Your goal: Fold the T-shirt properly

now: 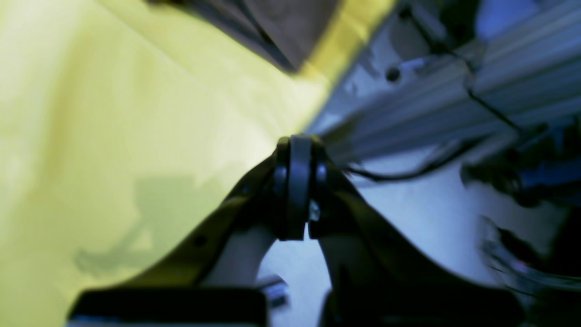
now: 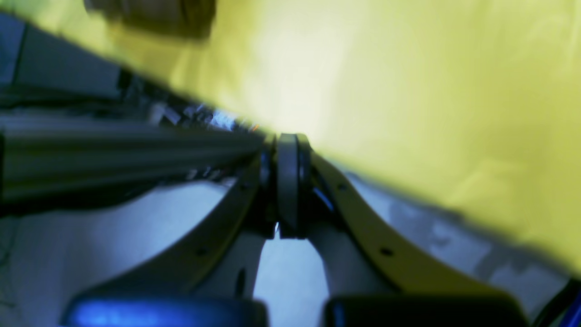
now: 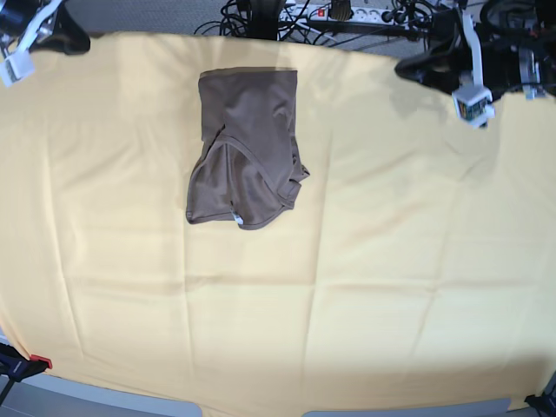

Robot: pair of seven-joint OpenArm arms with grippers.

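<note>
Fingers of both grippers pressed together, empty, at upper corners; limp, light shirt upper centre, best pinched at hem corners.

**Yellow-draped table, cables at the back**

The table is covered by a large yellow cloth, creased in faint lines. Beyond its far edge, grey floor is seen, crossed by tangled black cables and a white power strip.

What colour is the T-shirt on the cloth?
Plain taupe-brown T-shirt, no print; clearest in the base view.
</note>
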